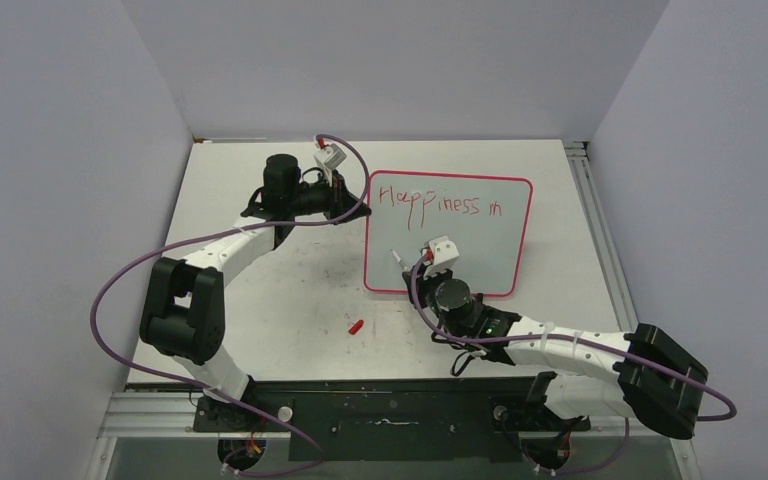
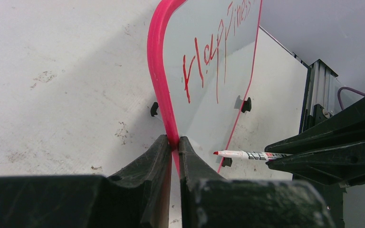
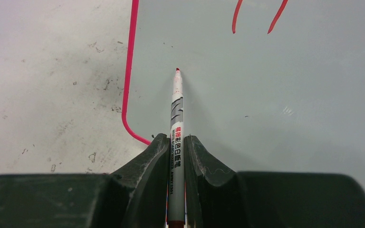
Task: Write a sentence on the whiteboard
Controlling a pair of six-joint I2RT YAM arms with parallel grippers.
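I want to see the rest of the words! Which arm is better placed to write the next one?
The right one. The right tool is shut on the marker, its red tip pointing at bare whiteboard below the sentence. The left tool has no pen; it pinches the board's pink rim.

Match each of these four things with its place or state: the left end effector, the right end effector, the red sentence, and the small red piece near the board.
Column one:
1. left end effector
2. right end effector
3. sentence
4. small red piece

Column two:
A. lying on the table, off the board
B. shut on the marker
C. along the top of the whiteboard
D. shut on the whiteboard's pink rim

Pairs: 1-D, 2-B, 3-C, 4-A.
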